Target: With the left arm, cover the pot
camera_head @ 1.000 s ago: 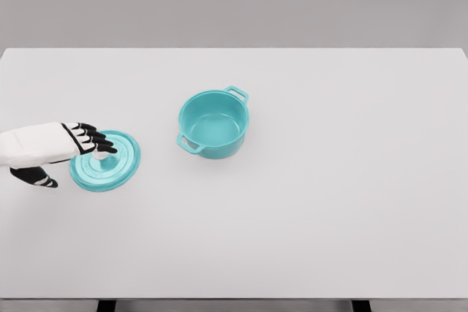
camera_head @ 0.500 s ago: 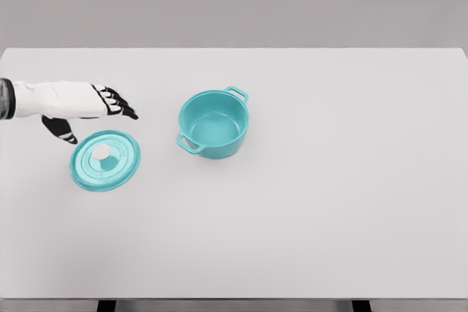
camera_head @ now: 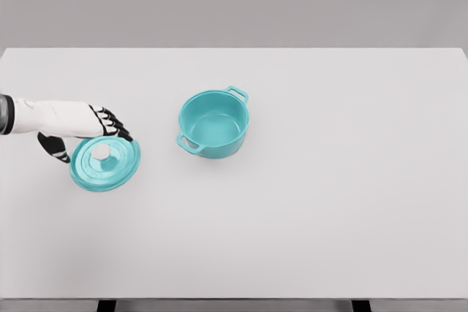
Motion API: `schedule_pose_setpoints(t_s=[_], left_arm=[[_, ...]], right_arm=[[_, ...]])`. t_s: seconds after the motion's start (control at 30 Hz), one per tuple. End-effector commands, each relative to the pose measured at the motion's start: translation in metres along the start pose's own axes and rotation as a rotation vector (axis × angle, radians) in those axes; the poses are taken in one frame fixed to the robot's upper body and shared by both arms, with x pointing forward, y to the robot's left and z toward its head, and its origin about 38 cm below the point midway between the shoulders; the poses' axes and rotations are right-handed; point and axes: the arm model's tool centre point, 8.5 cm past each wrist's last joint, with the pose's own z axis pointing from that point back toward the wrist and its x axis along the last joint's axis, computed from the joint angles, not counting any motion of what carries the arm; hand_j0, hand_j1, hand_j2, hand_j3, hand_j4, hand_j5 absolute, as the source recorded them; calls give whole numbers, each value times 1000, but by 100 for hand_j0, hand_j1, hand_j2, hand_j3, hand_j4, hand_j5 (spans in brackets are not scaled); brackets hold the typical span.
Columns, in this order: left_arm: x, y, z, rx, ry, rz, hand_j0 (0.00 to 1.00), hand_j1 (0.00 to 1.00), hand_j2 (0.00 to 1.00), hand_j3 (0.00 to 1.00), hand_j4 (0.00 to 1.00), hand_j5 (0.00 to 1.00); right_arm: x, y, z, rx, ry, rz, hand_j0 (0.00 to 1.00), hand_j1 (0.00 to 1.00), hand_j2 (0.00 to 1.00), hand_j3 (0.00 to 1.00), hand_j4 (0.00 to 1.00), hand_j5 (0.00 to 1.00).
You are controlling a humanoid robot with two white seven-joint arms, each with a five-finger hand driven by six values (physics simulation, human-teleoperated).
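Note:
A teal pot with two side handles stands uncovered near the middle of the white table. Its teal lid lies flat on the table to the left, white knob facing up. My left hand reaches in from the left edge and hovers at the lid's far rim. Its black fingers are spread over the rim, and the thumb hangs to the left of the lid. The hand holds nothing. The right arm is out of view.
A grey wall runs behind the table's far edge. Bare table separates the lid from the pot.
The left hand rose from the lid's knob and swung away from me, then came back down and nearer to the lid's far rim. Lid and pot have not moved.

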Motion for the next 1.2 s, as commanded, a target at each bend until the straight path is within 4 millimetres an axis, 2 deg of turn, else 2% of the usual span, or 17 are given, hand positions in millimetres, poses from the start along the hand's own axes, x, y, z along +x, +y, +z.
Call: schedule_pose_setpoints(t_s=[0.0, 0.13, 0.47, 0.83, 0.93, 1.17], left_arm=[[2, -3, -1, -6, -9, 5, 96, 96, 96, 96, 96, 96], [6, -1, -2, -5, -18, -3, 85, 85, 85, 85, 85, 85], [8, -6, -8, -19, -29, 4, 84, 84, 84, 84, 84, 84], [-3, -14, -8, -30, -3, 33, 81, 81, 81, 81, 81, 81], [-4, -14, -15, -28, -7, 41, 80, 80, 80, 80, 80, 80], [-7, -16, -19, -33, -1, 49, 78, 78, 78, 78, 78, 78]], right_arm=[[0, 0, 0, 0, 0, 0, 100, 100, 100, 100, 100, 100], [0, 0, 0, 0, 0, 0, 100, 100, 100, 100, 100, 100], [0, 0, 0, 0, 0, 0, 100, 100, 100, 100, 100, 100], [0, 0, 0, 0, 0, 0, 100, 100, 100, 100, 100, 100], [0, 0, 0, 0, 0, 0, 100, 100, 100, 100, 100, 100], [0, 0, 0, 0, 0, 0, 100, 100, 100, 100, 100, 100]])
